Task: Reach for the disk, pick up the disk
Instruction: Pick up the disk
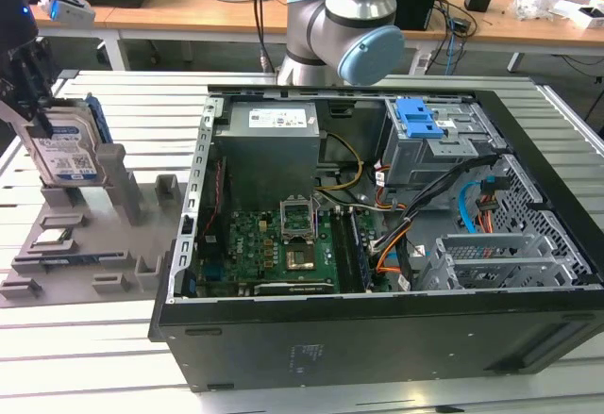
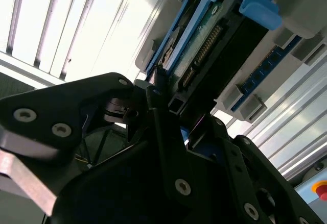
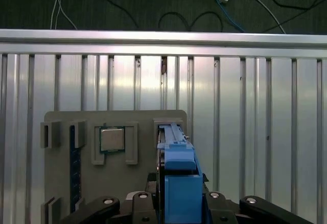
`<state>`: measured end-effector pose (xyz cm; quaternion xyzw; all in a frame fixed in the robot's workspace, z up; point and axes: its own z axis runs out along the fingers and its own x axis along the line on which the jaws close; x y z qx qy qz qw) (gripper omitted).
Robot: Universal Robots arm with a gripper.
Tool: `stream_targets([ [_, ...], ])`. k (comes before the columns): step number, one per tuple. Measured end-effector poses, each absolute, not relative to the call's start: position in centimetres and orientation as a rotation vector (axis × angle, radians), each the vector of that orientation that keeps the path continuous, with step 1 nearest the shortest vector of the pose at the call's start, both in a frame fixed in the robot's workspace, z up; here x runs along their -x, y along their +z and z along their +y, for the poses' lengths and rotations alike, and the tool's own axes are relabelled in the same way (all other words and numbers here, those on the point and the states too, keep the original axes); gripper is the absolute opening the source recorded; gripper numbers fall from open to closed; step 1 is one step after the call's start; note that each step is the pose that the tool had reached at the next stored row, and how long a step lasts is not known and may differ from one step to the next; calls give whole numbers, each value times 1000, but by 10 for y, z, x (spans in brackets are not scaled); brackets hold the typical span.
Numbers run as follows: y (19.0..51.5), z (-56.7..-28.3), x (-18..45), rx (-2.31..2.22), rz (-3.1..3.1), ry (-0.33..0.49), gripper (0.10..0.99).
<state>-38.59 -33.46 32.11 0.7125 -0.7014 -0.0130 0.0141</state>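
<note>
The gripper stands over the disk with its jaws pressed onto the two broad faces at the upper edge. The drive stands on edge in a grey holder, at nine o'clock from the open computer case in the exterior view. The metal drive looks stiff, fairly heavy and shock-sensitive, with smooth faces that could slip, so the flat sides inside its blue bracket, held squarely, seem the safest hold.
</note>
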Motion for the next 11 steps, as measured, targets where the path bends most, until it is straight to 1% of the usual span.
stream_targets([
  [11, 341, -335, 386, -2219, -2184, -41, 365],
])
